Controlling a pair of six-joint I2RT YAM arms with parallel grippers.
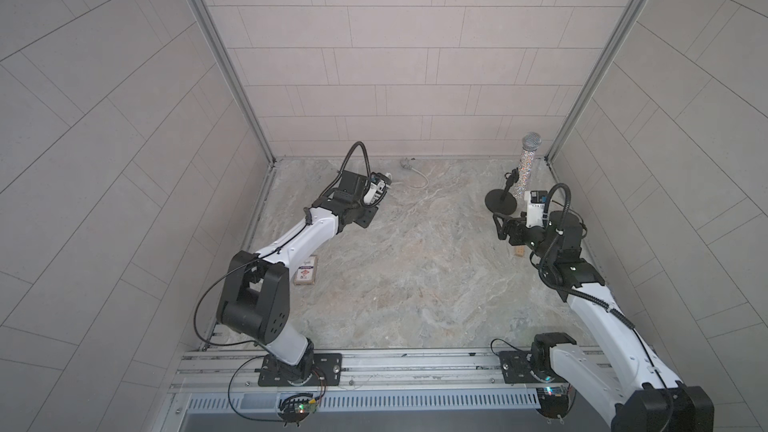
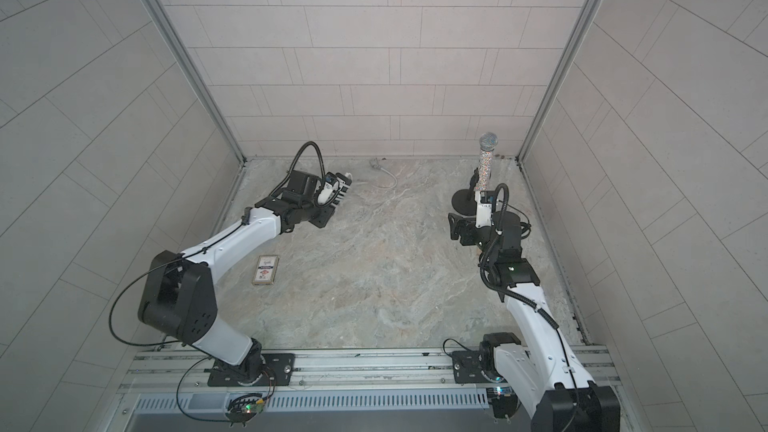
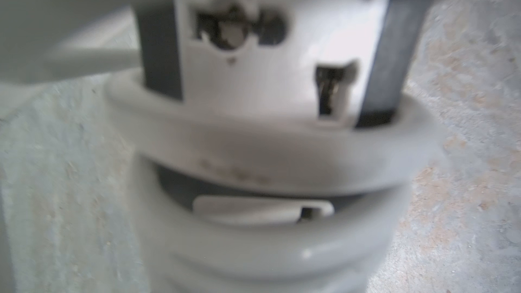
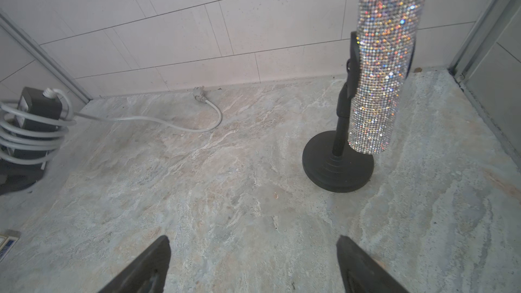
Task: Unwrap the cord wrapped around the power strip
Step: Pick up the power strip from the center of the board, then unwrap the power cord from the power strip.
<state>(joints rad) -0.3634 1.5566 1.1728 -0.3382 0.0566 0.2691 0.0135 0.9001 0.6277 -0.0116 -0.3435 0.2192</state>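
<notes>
- We grip the power strip [image 4: 39,109] with the left gripper [image 1: 375,194] shut tight, well apart from the microphone stand [image 4: 337,164]; the cord [image 4: 31,133] coils around it.
- Our right gripper [image 4: 253,242], open and empty near that stand, should next take the plug [image 4: 198,93].

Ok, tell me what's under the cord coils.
The black power strip: the cord loops around its body several times. One end and a white socket face show; the part beneath the coils is covered.
</notes>
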